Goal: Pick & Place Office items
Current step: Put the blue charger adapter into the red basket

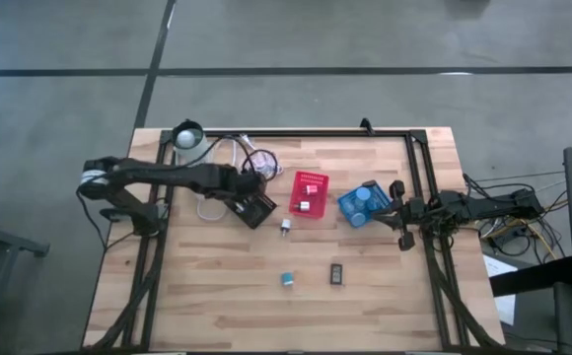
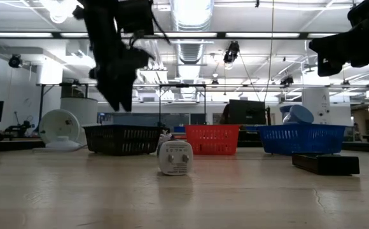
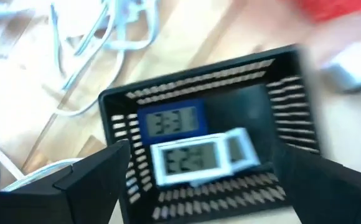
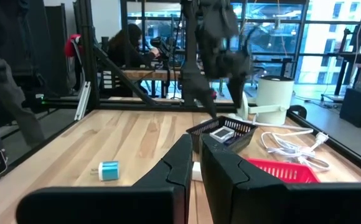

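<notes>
— Where were the office items when the shutter fired?

— Three small digital clocks [image 3: 193,146] lay in the black mesh bin [image 1: 257,208], one blue-framed, two white. A white adapter [image 1: 286,227] stood on the wooden surface [image 1: 217,286] just in front of the red bin [image 1: 309,194]; a teal block [image 1: 287,280] and a flat black piece [image 1: 336,273] lay nearer the front edge, well apart from the bins.

— And the arms?

— The left pincer [image 3: 199,186] hung above the black bin, fingers spread wide and empty. The right pincer [image 1: 401,215] waited beside the blue bin [image 1: 366,204], fingers pressed together on nothing. That bin held pale-blue pieces, possibly two; the view was too coarse to count.

— Anything behind?

— A white lamp [image 1: 188,136] and its cable [image 1: 237,153] sat at the back.
</notes>
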